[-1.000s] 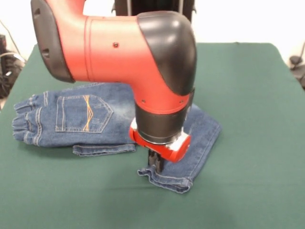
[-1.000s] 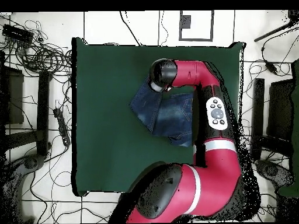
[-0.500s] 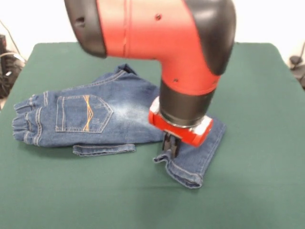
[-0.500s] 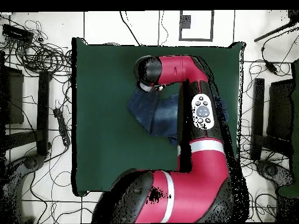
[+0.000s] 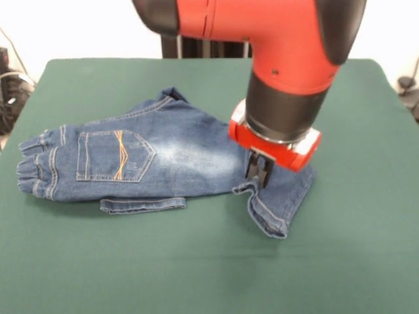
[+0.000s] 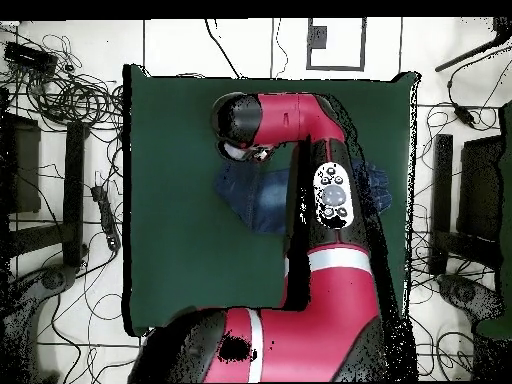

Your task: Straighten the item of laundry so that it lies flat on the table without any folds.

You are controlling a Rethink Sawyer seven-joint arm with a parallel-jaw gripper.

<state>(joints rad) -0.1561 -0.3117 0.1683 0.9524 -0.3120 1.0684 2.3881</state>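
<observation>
Denim jeans (image 5: pixel 141 163) spread mid-table (image 5: pixel 366 261) toward its left edge, one leg hem pinched between the gripper (image 5: pixel 258 175) fingers (closed tight on cloth); could slip free or bunch the second folded leg if dragged further.

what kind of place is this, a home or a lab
Most likely a robotics lab, not a home. A red and black robot arm's end effector works on small jeans laid on a green-covered table, and the overhead view shows loose cables strewn over the floor around it.
</observation>
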